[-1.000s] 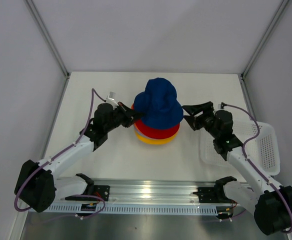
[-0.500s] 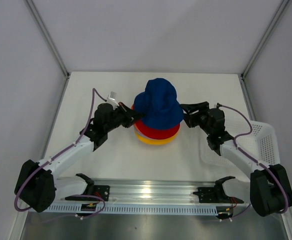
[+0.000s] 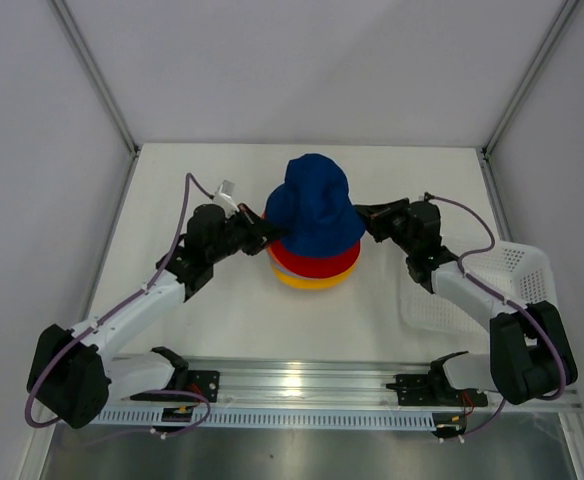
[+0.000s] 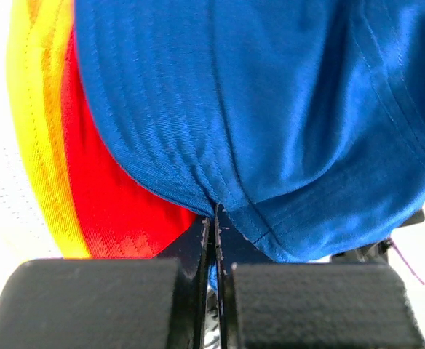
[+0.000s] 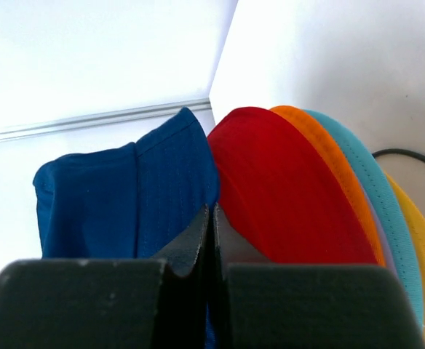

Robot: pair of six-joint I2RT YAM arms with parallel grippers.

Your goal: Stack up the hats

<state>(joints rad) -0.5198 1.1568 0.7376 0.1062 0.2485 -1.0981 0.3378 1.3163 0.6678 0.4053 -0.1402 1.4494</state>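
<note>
- Surface [image 3: 402, 175]: white, carrying a single stack of hats [image 3: 314, 250] at its middle, between the two arms. Every hat in view belongs to this stack, so the stacking is judged nearly complete
- Basket [image 3: 527, 275]: white mesh, at the right edge of the surface, apart from the stack
- Navy blue hat [image 3: 314, 205]: topmost member, crown up and brim down, its long axis roughly upright. The crown stands high above the brims below, so the hat is judged not yet fully seated. What is left is drawing it down and letting go
- Red hat [image 3: 317, 262] and yellow hat [image 3: 310, 283]: nested beneath, brims showing as flat rings, openings facing the surface
- Left pincer [image 4: 214, 225]: closed tight on the left edge of the navy brim
- Right pincer [image 5: 211, 218]: fingers pressed together at the brim's right edge, with blue cloth apparently nipped between them
</note>
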